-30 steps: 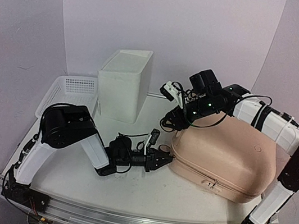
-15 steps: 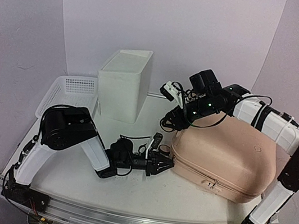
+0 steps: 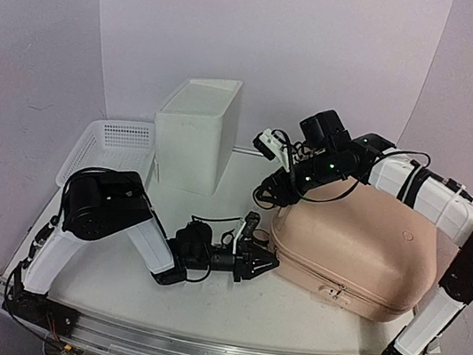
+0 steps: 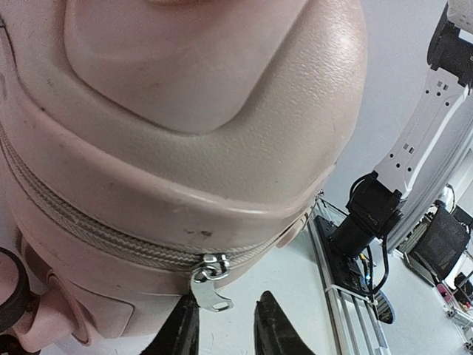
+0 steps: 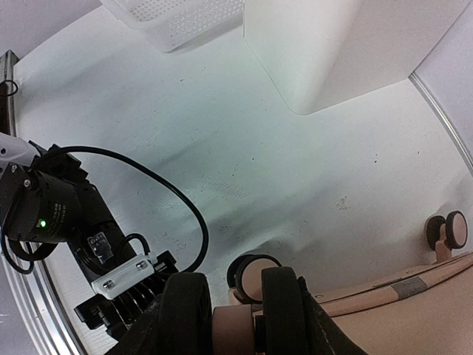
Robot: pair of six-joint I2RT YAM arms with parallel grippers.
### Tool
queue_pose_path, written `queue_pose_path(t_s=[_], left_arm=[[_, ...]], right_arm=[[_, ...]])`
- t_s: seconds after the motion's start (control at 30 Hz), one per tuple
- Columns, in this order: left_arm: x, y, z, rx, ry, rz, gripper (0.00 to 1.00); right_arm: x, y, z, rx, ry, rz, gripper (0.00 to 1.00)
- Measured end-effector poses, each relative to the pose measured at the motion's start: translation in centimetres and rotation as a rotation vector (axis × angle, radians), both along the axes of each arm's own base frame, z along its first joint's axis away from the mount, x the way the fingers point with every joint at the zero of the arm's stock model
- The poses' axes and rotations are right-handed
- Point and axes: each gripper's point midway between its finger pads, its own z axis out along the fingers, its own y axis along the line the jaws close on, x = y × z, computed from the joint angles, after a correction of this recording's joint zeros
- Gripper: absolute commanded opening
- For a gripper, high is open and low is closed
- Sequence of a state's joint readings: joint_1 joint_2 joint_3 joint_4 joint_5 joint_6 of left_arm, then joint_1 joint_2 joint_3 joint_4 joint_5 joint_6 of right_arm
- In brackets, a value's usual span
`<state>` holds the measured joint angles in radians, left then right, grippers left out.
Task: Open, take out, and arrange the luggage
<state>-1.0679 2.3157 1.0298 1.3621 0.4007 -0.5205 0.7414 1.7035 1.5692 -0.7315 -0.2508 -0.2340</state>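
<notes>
The left gripper (image 4: pixel 225 310), jaws parted under the zipper pull (image 4: pixel 209 287), should centre, then pinch; right gripper (image 5: pixel 233 287) jaws clamp the luggage (image 5: pixel 384 318) corner.

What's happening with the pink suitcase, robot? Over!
Left gripper open, just below silver zipper pull. Right gripper clamped on wheel corner of peach-pink hard-shell suitcase. Lid closed. Tall white plastic box stands apart, not blocking.

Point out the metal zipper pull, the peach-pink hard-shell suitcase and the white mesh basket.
Metal zipper pull (image 4: pixel 209 290), left wrist view, hanging tab.
Peach-pink hard-shell suitcase (image 3: pixel 361 242), top external view, lid.
White mesh basket (image 3: pixel 124 135), top external view, perforated wall.
</notes>
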Motion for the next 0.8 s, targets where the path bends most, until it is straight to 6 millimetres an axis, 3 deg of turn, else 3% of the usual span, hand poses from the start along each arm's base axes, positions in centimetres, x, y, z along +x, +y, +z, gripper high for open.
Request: queue_pose_path(t_s=[0.2, 0.37, 0.57, 0.8], left_arm=[[-0.1, -0.2, 0.3, 0.017, 0.006, 0.049, 0.34], [0.3, -0.3, 0.2, 0.064, 0.003, 0.123, 0.25], [2.6, 0.7, 0.1, 0.119, -0.007, 0.285, 0.27], [2.7, 0.8, 0.1, 0.165, -0.032, 0.345, 0.28]], right_arm=[[0.1, 0.0, 0.0, -0.001, -0.004, -0.003, 0.0], [0.3, -0.1, 0.1, -0.002, -0.01, -0.008, 0.0], [0.4, -0.1, 0.1, -0.001, -0.011, -0.017, 0.0], [0.4, 0.0, 0.1, -0.008, -0.019, -0.021, 0.0]])
